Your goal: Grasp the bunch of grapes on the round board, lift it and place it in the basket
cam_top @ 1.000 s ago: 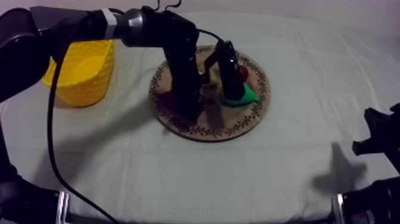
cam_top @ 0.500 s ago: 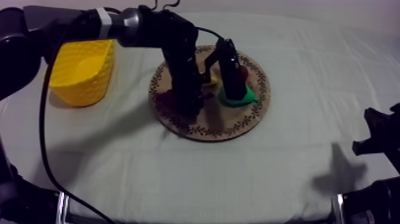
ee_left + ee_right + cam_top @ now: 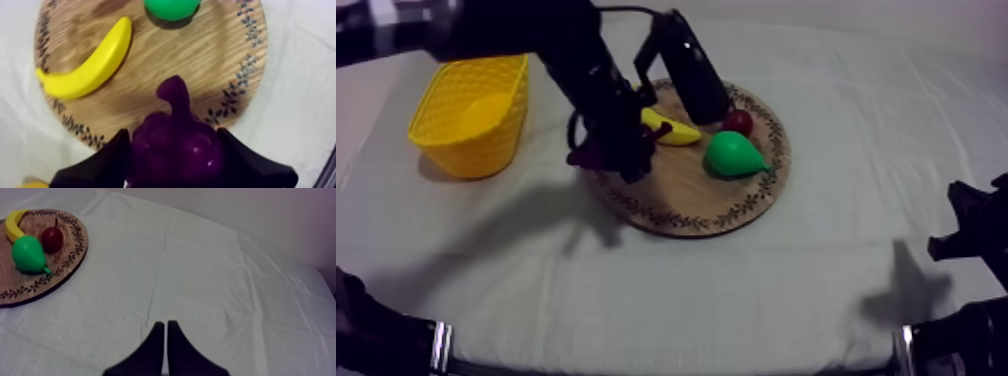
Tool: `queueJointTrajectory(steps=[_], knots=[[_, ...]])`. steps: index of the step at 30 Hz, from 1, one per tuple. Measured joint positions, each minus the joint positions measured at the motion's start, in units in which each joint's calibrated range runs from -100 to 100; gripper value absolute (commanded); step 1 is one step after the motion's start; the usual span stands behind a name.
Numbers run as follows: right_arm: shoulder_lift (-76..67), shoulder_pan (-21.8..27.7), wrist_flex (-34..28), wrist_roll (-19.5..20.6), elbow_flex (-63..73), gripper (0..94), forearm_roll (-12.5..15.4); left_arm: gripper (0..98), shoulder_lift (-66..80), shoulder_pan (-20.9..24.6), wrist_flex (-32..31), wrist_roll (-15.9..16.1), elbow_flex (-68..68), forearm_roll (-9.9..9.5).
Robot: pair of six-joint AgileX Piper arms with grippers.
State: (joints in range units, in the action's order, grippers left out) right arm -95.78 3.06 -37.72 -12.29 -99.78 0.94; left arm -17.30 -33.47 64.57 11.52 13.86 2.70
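The purple bunch of grapes [image 3: 175, 145] is held between the two black fingers of my left gripper [image 3: 175, 162], which is shut on it. In the top view the left gripper [image 3: 621, 160] hangs with the grapes [image 3: 588, 155] over the left rim of the round wooden board [image 3: 681, 200]. The yellow basket [image 3: 476, 110] stands to the left of it, a short way off. My right gripper [image 3: 165, 338] is shut on nothing, low at the table's right side [image 3: 976, 225].
On the board lie a banana [image 3: 674, 131], a green pear [image 3: 734, 156] and a small red fruit [image 3: 738, 121]. The left arm's forearm [image 3: 691, 75] reaches in over the table's far left, behind the basket. Bare cloth stretches between board and right arm.
My left gripper has risen from the board with the grapes and shifted left toward the basket, uncovering the banana and pear. The right arm has not moved.
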Motion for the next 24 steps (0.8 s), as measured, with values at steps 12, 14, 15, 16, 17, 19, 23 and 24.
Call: queueJointTrajectory(steps=[12,14,15,16,17,19,23,24], knots=[[0.00,0.00,0.00,-0.03,0.00,0.3,0.00,39.4,21.25,4.41,-0.61,-7.84,12.01,0.34],[0.00,0.00,0.00,-0.03,0.00,0.3,0.00,39.5,24.81,5.98,-0.71,-9.04,14.95,0.56],[0.00,0.00,0.00,-0.03,0.00,0.3,0.00,39.6,26.51,6.87,-0.59,-9.41,16.37,0.63],[0.00,0.00,0.00,-0.03,0.00,0.3,0.00,39.6,28.09,7.61,-0.48,-9.75,17.69,0.77],[0.00,0.00,0.00,-0.03,0.00,0.3,0.00,39.7,29.54,8.62,-0.21,-9.89,18.82,0.83],[0.00,0.00,0.00,-0.03,0.00,0.3,0.00,39.7,31.79,10.45,0.40,-9.91,20.38,0.96],[0.00,0.00,0.00,-0.03,0.00,0.3,0.00,39.6,35.27,14.69,1.77,-9.68,20.86,1.13],[0.00,0.00,0.00,-0.03,0.00,0.3,0.00,39.5,35.92,15.77,2.53,-9.54,20.53,1.14]])
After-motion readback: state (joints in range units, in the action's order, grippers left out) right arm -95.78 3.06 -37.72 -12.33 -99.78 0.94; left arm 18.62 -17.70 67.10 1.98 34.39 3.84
